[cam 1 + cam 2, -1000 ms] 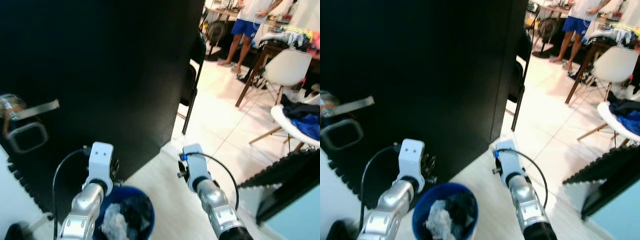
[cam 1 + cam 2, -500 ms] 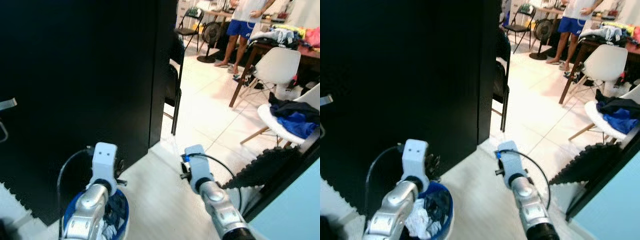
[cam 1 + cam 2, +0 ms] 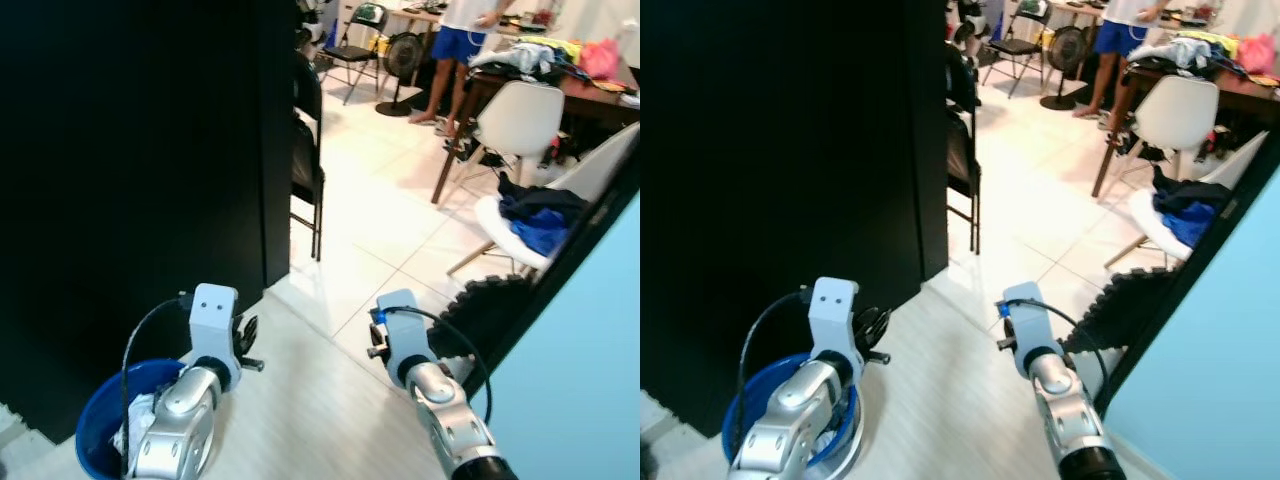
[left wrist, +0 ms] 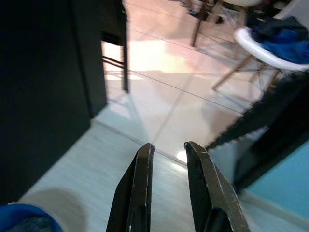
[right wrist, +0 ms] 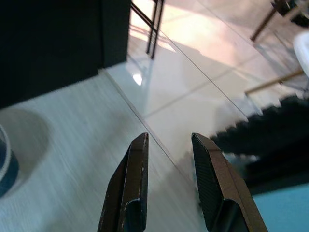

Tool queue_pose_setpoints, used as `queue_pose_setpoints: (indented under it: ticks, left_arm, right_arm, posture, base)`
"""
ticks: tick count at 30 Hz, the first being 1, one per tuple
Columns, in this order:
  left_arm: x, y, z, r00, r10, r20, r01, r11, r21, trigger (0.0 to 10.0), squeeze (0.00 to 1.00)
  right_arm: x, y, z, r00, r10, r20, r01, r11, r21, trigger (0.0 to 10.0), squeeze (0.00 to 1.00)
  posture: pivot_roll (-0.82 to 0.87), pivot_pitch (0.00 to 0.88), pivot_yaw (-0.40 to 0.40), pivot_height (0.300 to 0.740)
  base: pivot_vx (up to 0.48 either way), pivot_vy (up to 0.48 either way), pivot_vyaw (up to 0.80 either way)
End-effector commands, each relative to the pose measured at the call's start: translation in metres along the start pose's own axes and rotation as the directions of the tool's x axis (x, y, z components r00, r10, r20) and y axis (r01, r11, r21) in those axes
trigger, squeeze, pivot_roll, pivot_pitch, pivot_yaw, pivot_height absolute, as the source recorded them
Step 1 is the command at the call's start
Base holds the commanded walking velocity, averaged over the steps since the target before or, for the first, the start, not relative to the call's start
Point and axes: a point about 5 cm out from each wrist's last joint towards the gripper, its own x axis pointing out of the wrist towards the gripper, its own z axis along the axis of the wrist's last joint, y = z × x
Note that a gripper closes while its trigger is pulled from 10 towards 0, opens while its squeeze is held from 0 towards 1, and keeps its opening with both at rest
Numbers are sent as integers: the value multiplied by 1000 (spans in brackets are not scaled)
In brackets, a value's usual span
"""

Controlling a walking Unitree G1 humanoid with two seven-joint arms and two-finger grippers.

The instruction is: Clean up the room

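Looks like a travel step of the cleanup: nothing is in hand, and the robot faces a doorway from a pale wood floor toward the tiled room beyond. The blue bucket (image 3: 105,410), holding crumpled white and dark rubbish, sits on the floor at near left, just beside the left arm and against the black wall (image 3: 130,180).

Left gripper (image 4: 167,153) is held out forward above the floor, fingers a little apart with nothing between them. Right gripper (image 5: 170,145) is likewise forward and low, fingers parted and empty, over the seam where wood floor meets tile.

Further off: a black folding chair (image 3: 305,165) by the wall edge, a white chair (image 3: 520,120) at a surface piled with clothes, another white chair (image 3: 515,225) carrying blue clothing at right. A person (image 3: 462,40) stands far back.

Next move likely calls for picking a target, probably loose clothing or the bucket, then approaching and lowering a gripper to it.
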Motion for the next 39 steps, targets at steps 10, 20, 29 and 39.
queue_pose_setpoints:
  ticks: [10, 20, 29, 39]
  left_arm:
    - [-2, 9, -2, 1000, 24, 1, -24, 998, 59, 10000, 0]
    - [-3, 10, -4, 1000, 16, -12, -15, 995, 96, 10000, 0]
    - [-4, 15, -5, 999, 36, -16, -34, 993, 112, 10000, 0]
    - [-2, 21, -5, 998, 66, -4, -66, 993, 99, 10000, 0]
  right_arm:
    - [0, 6, 2, 1000, 3, 4, -3, 1000, 12, 10000, 0]
    - [-1, -9, 0, 996, -92, -7, 92, 994, 61, 10000, 0]
    - [-2, -15, 1, 990, -141, 0, 141, 986, 84, 10000, 0]
    - [-7, -28, -1, 974, -228, 8, 227, 971, 79, 10000, 0]
  posture:
    - [89, 42, -76, 740]
    - [85, 42, -69, 740]
    - [85, 41, -64, 740]
    - [73, 33, -52, 740]
  base:
    - [0, 48, 0]
    - [0, 0, -656]
    - [0, 0, -800]
    - [0, 0, -800]
